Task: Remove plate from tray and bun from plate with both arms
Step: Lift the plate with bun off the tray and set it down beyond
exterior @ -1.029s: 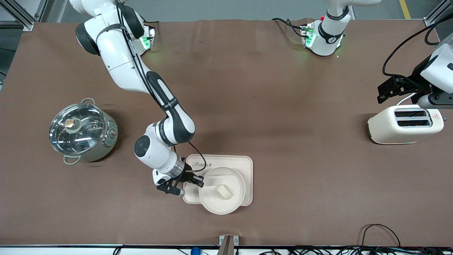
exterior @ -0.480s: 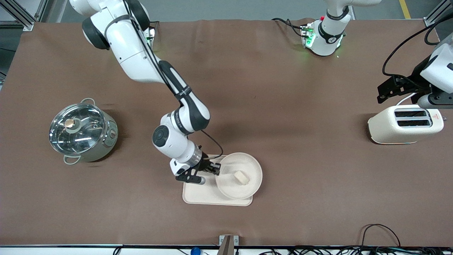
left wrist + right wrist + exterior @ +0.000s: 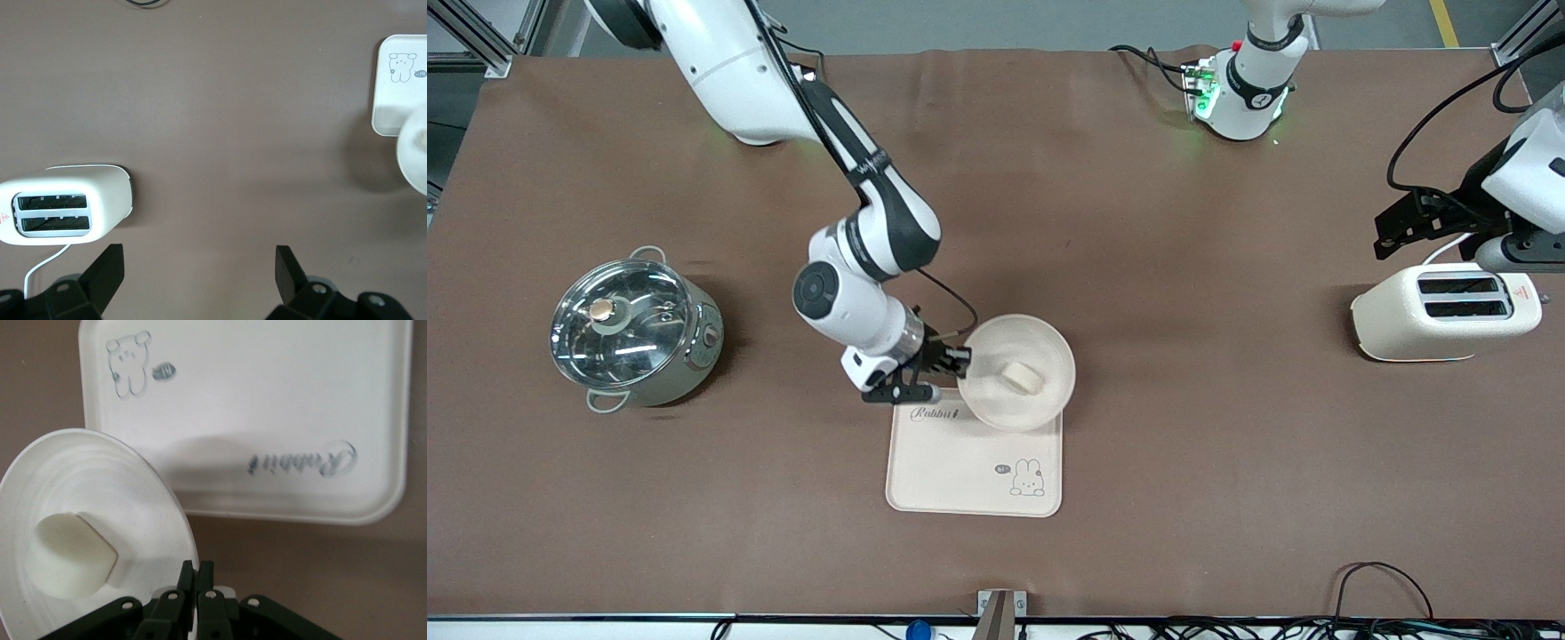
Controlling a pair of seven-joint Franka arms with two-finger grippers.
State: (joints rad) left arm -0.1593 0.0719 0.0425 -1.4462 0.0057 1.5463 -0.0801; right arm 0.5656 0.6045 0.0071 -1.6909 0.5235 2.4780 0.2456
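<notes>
Aloft over the brown table [image 3: 1138,222], the round cream plate [image 3: 1040,396] hangs in the grip of the right gripper [image 3: 953,360], whose fingers are pinched tight on the plate's rim, as the right wrist view shows with the two black fingertips [image 3: 189,572] closed against the edge of the dish [image 3: 100,487]. Inside the plate lies the bun [image 3: 1021,377], a small pale lump resting on the dish's floor, seen close up from the right wrist [image 3: 70,553]. The plate hovers over the edge of the rectangular cream tray [image 3: 960,480] that lies farthest from the front camera, partly over the tray and partly over bare table; the tray's rabbit drawing [image 3: 1029,477] and its script lettering [image 3: 932,413] are both uncovered. Toward the right arm's end of the table stands a steel pot with a glass lid [image 3: 633,332]. Toward the left arm's end sits a white two-slot toaster [image 3: 1445,313], and the left gripper [image 3: 199,270] waits above the table just beside it, its two black fingers spread wide with nothing between them. From the left wrist, the toaster [image 3: 67,213], a corner of the tray [image 3: 400,87] and part of the plate [image 3: 415,150] are in sight.
</notes>
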